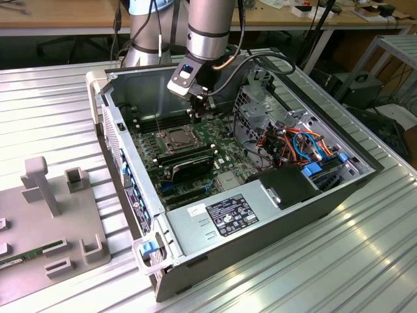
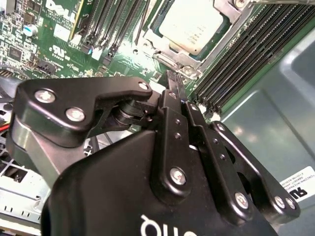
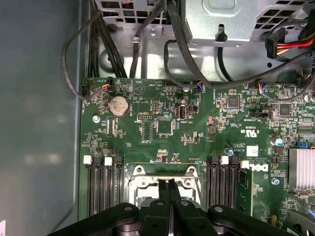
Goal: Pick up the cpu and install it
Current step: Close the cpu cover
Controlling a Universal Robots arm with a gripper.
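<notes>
Peeking thru the second wrist view first: the pincer [image 2: 174, 81] has its 2 fingers pressed together, w/ nothing between them. The cpu [image 2: 194, 22] is just past the tips, not touching them. It lies flat in the socket [image 2: 167, 59] on the green board [image 2: 59, 29].

First wrist view: the pincer [image 3: 169, 186] is pressed together here too, and hangs over the socket. I count 1 round battery [image 3: 118, 104] further up the board.

Exterior view: 1 robot arm [image 1: 208, 26] hangs over 1 open computer box [image 1: 150, 81] on the metal desk [image 1: 365, 261]. The pincer [image 1: 208, 111] points down at the board, near the cpu [image 1: 177, 138], which sits about mid-board. On a grey tray [image 1: 39, 222] at the exterior view's left lies 1 green memory stick [image 1: 16, 261].

Handling, my guess: there's just 1 cpu. It's prob very light, thin & stiff, so it won't bend. The shiny top looks smooth, so it could slip. The underside is prob easy to hurt. Best to pinch it by 2 opposite edges, keep it flat & not squeeze hard.
</notes>
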